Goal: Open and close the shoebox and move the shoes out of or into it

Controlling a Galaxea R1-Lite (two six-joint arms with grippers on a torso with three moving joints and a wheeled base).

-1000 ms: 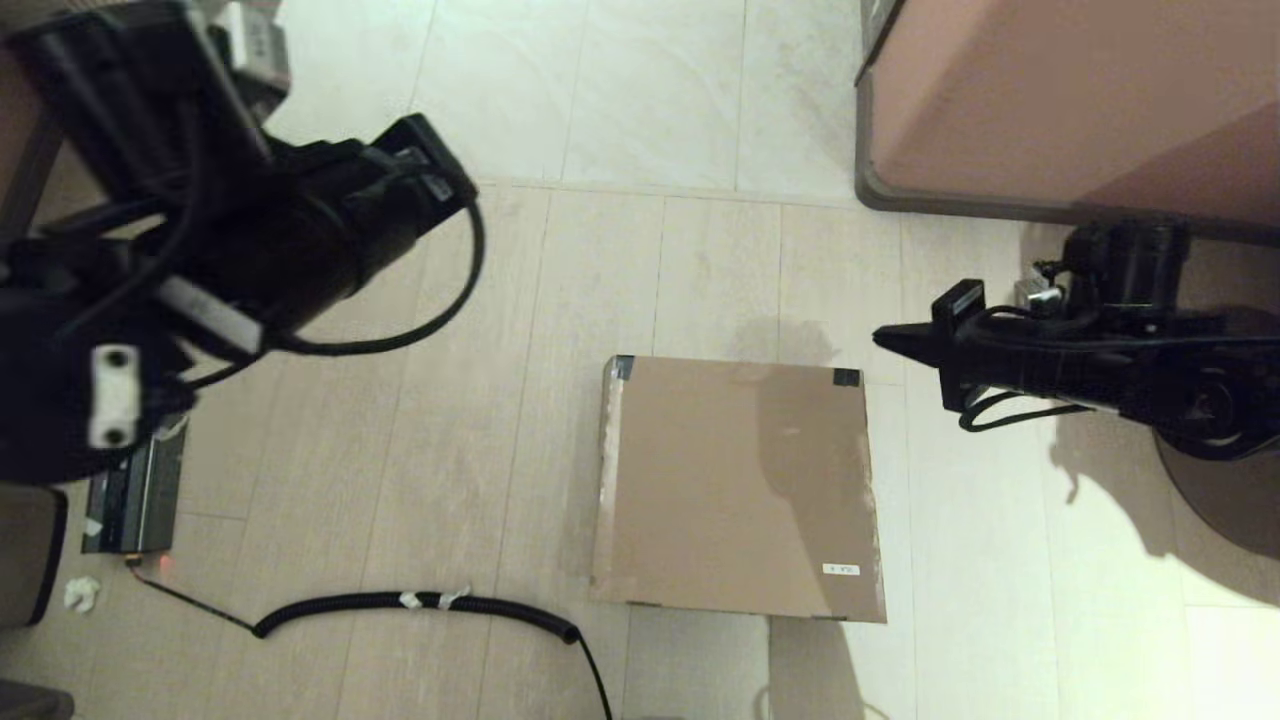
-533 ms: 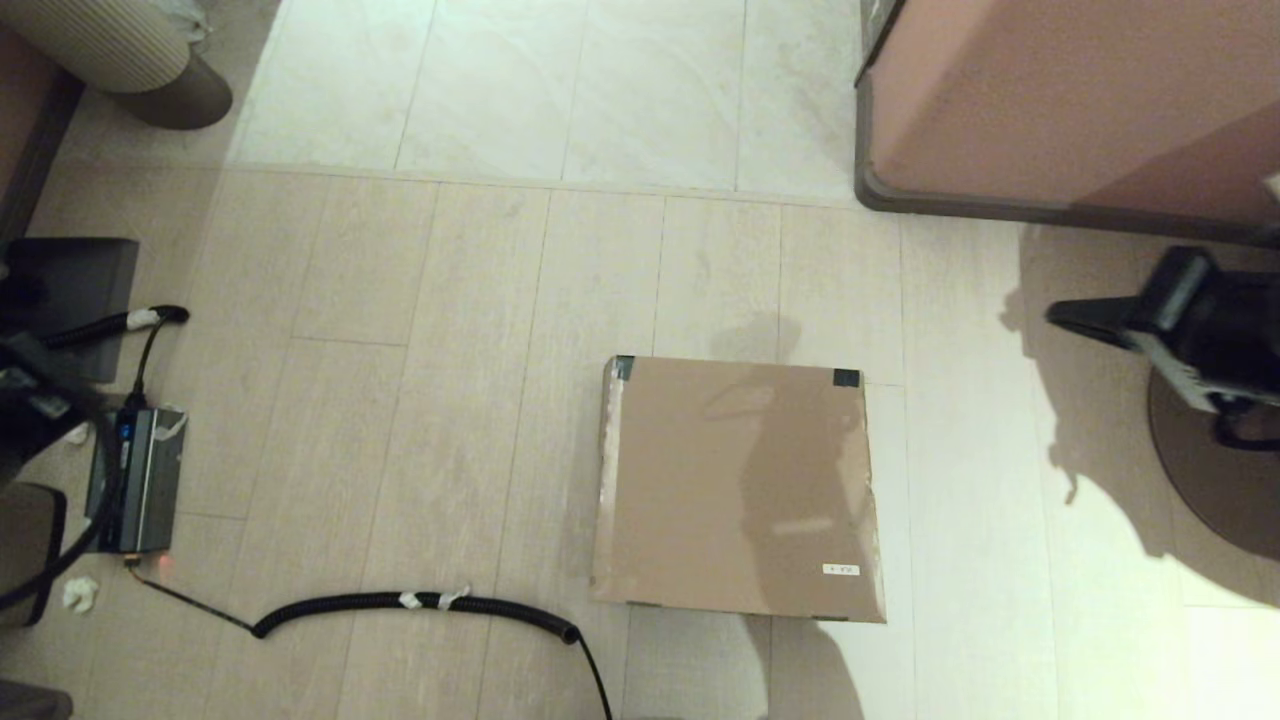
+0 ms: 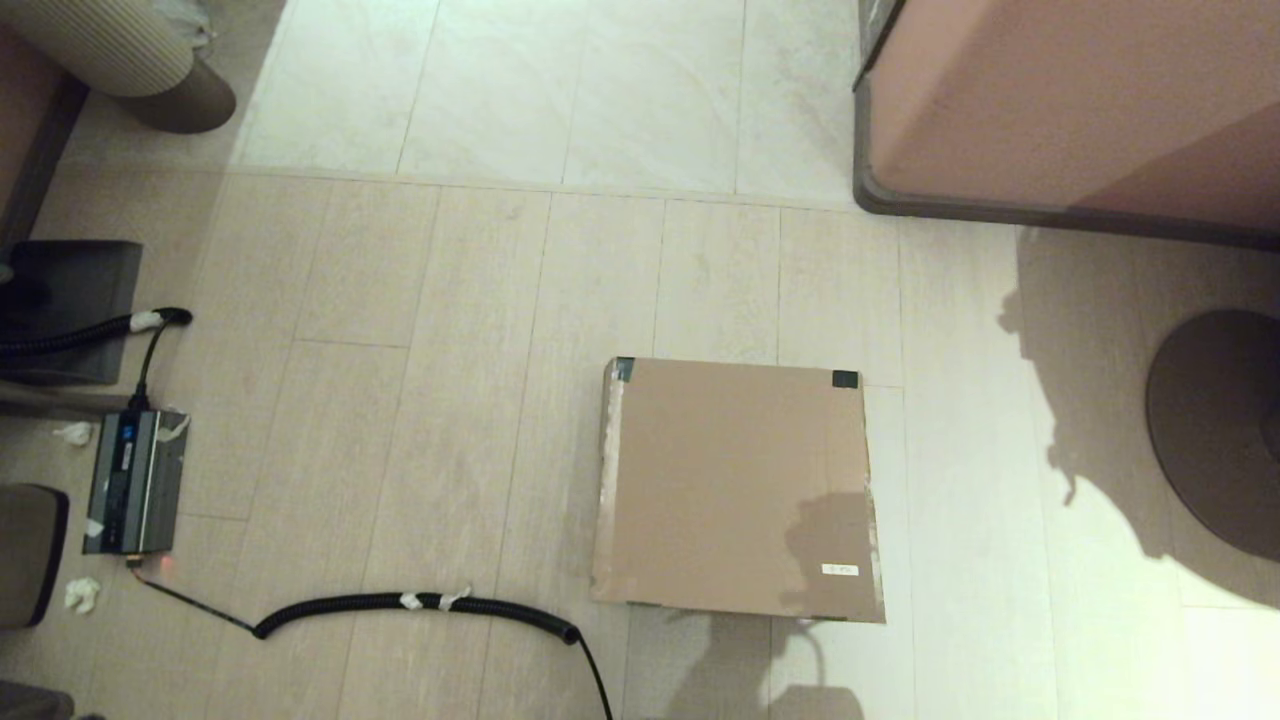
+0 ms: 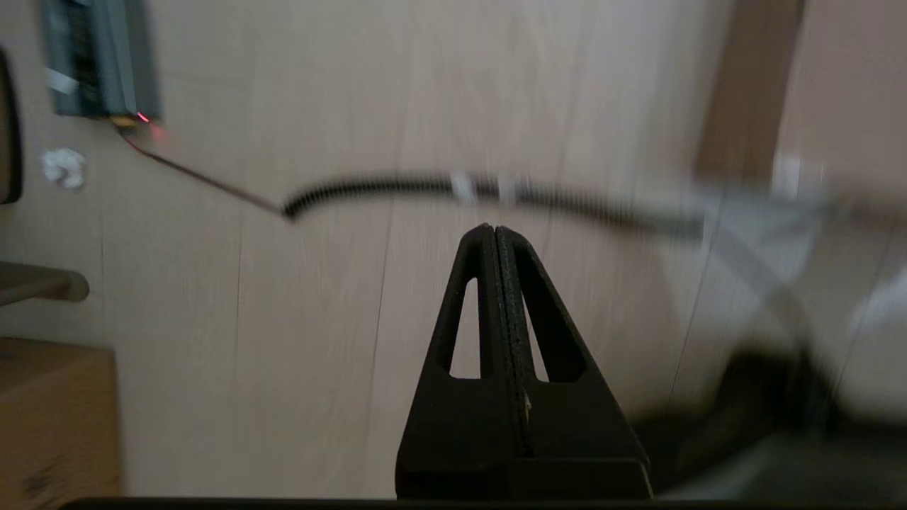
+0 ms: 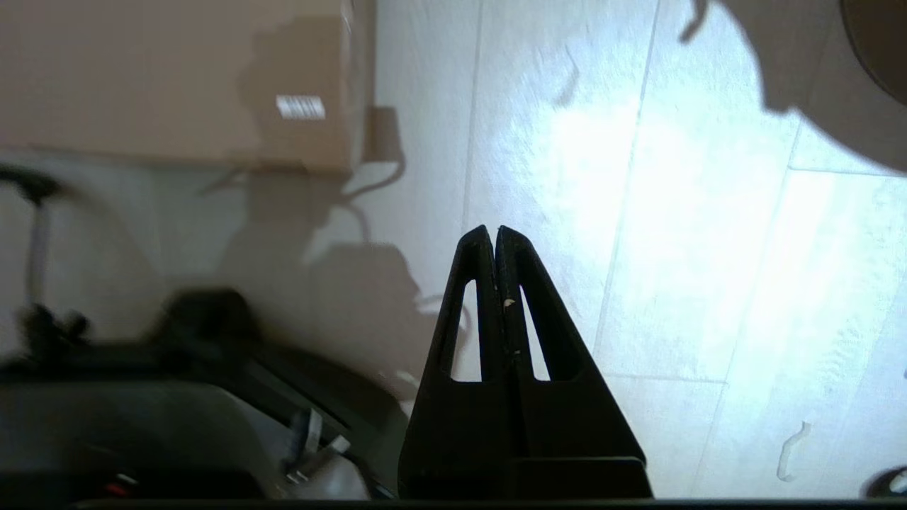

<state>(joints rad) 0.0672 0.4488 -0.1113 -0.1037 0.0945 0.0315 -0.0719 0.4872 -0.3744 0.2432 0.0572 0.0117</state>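
The brown cardboard shoebox (image 3: 738, 488) lies on the floor with its flap lid down flat, dark tape on its two far corners and a small white label near its front right corner. The right wrist view catches that labelled corner of the shoebox (image 5: 212, 78). No shoes show in any view. Neither arm appears in the head view. My left gripper (image 4: 494, 228) is shut and empty above bare floor near the coiled cable. My right gripper (image 5: 494, 229) is shut and empty over the floor, near the box's front right corner.
A large pinkish-brown cabinet (image 3: 1070, 100) fills the far right. A round dark base (image 3: 1215, 430) sits at the right edge. A black coiled cable (image 3: 420, 603) runs along the floor at the front left to a grey device (image 3: 135, 482).
Both arms have pulled back out of the head view: the left one left first, then the right withdrew off the right edge. The shoebox has stayed put with its lid down.
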